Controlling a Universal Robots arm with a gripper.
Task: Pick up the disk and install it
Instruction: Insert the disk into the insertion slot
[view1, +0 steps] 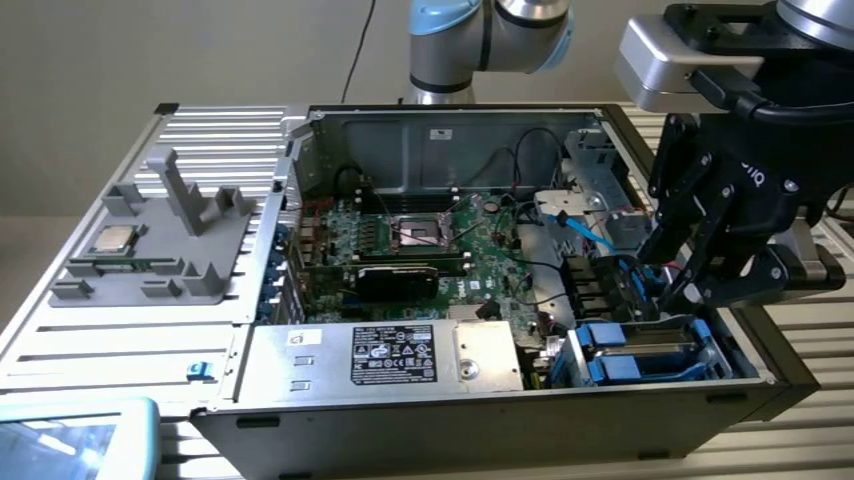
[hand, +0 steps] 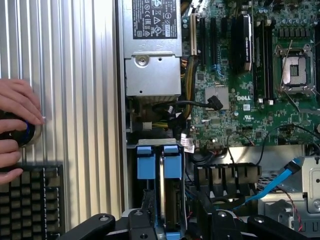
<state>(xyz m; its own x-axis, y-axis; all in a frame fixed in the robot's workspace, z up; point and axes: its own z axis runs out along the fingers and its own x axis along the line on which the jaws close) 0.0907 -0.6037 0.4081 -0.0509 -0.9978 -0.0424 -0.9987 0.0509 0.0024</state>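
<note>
- The computer case (view1: 467, 440) lay open on its side, a dark sheet-metal shell. You had already brought the disk inside it, so the pick-up looked finished.
- A green motherboard (view1: 494, 280) covered the case floor. It was matte and crowded with black slots and one bare square socket.
- A silver box with a black label (view1: 387, 355) sat against the near wall of the case, in smooth, dull, folded metal.
- The gripper (view1: 674, 280) hung over the case's near corner on the exterior view's right, its black jointed links hanging clear above the drive bay. It was not clenched on the disk.
- The disk (hand: 167, 195) stood on edge in that corner bay. It was a flat silver slab clipped in a glossy bright blue plastic frame, and the frame's two tabs faced the labelled box.
- By my reading you were at the tail of the installing step: the disk looked lowered into its slot. Whether it was pushed fully home did not show, and that was what remained.
- A thin blue cable (view1: 587, 235) curved loosely across the case interior just beyond the bay.
- A small square processor chip (view1: 114, 238) rested on a grey plastic fixture outside the case, untouched.
</note>
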